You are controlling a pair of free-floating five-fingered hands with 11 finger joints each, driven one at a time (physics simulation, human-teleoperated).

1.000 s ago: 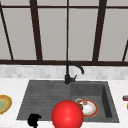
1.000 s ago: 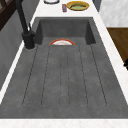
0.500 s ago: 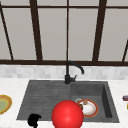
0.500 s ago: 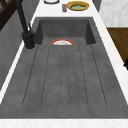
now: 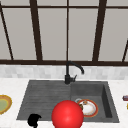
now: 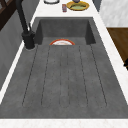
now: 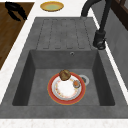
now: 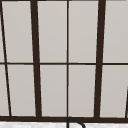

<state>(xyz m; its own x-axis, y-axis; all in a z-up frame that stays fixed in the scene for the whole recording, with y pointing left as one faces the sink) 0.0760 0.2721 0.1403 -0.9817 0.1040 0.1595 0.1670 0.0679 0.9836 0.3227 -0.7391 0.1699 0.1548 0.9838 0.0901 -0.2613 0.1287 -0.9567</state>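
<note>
One black left hand (image 5: 33, 120) hangs in the air off the front edge of the white stone counter (image 7: 15, 65), over the wooden floor and level with the ribbed drainboard of the dark grey stone sink (image 5: 45, 100). Its fingers look loosely curved and relaxed, and they hold nothing.

Nearest to the hand, further off to its left, a shallow yellow dish with a green centre (image 5: 3, 103) sits on the counter. Well away on the hand's other side, down in the basin, lies a round white plate with an orange-red rim (image 7: 66, 87). A brown lump of food (image 7: 64, 74) rests on the plate's edge. Close to the hand's right in the front view is a large glossy red ball (image 5: 67, 115).

The likeliest trouble is the counter lip. It lies between the hand and everything on the sink, so a low, flat reach would probably strike it. The yellow dish looks light and could skid if nudged by straight fingers. The rimmed plate sits deep in the basin, and any tilt would probably roll the brown lump off. The tall black tap (image 5: 68, 73) arches beyond the drainboard, and a high sweep across the basin could clip it.
</note>
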